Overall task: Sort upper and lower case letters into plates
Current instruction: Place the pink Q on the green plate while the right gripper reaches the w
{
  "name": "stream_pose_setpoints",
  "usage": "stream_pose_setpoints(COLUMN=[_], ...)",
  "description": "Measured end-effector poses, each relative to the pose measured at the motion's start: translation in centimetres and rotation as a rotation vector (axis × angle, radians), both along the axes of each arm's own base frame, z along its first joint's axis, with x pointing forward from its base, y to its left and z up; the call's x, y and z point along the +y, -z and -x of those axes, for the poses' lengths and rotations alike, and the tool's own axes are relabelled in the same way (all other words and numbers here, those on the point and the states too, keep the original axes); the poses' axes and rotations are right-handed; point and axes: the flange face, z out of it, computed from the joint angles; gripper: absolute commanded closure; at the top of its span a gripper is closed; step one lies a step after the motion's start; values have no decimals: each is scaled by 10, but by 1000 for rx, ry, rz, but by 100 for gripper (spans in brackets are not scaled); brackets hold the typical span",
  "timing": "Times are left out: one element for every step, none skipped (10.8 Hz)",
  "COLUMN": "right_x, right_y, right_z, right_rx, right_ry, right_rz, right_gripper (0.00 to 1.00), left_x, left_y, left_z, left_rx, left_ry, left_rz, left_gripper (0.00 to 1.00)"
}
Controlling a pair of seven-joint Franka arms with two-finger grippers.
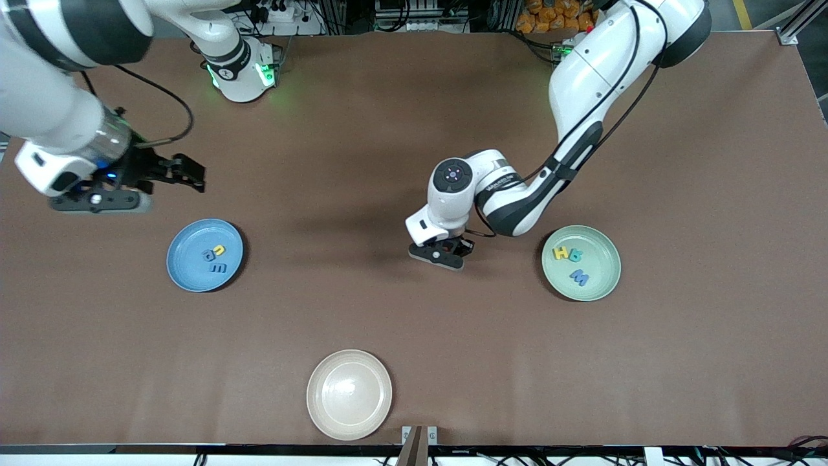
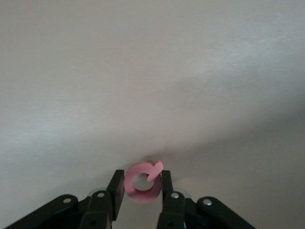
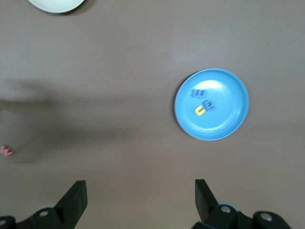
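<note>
My left gripper (image 1: 453,249) is down at the tabletop between the two plates, closer to the pale green plate (image 1: 598,285). It is shut on a pink ring-shaped foam letter (image 2: 143,183) with a short tail, pinched between both fingers (image 2: 116,188). Another letter is a small pink speck (image 3: 5,150) in the right wrist view. The green plate holds a yellow, a teal and a blue letter (image 1: 570,259). The blue plate (image 1: 187,236) holds a yellow and two blue letters (image 1: 215,257). My right gripper (image 1: 193,178) hangs open and empty above the table, beside the blue plate (image 3: 224,119).
A cream-white plate (image 1: 349,395) lies bare near the table edge closest to the front camera, and its rim (image 3: 57,4) shows in the right wrist view. Brown tabletop stretches between the plates. The arms' bases and cables line the table edge farthest from the front camera.
</note>
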Motion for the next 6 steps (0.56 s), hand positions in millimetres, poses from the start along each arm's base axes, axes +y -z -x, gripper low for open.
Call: stream_pose_setpoints(right_x=[25,53,87,124,159,189], right_y=[11,22,35,50,66,81], right_z=[2,5,11,19,28,36], right_rx=[12,21,24,21,15,5], right_ry=[5,14,31,43,46,49], right_rz=[4,8,17,32,38,38], right_gripper=[0,0,0,0,0,0], left_x=[22,48,76,106,140,178], left_y=[-7,-14,-22,-28,-32,-36], left_z=[-14,-29,-44,-56,-64,-69], left_rx=[20,36,49,62,78,92], left_ry=[19,30,33,34,36,55], left_rz=[-19,-38,-52,-61,-72,-85], left_gripper=[87,87,87,87,87,87])
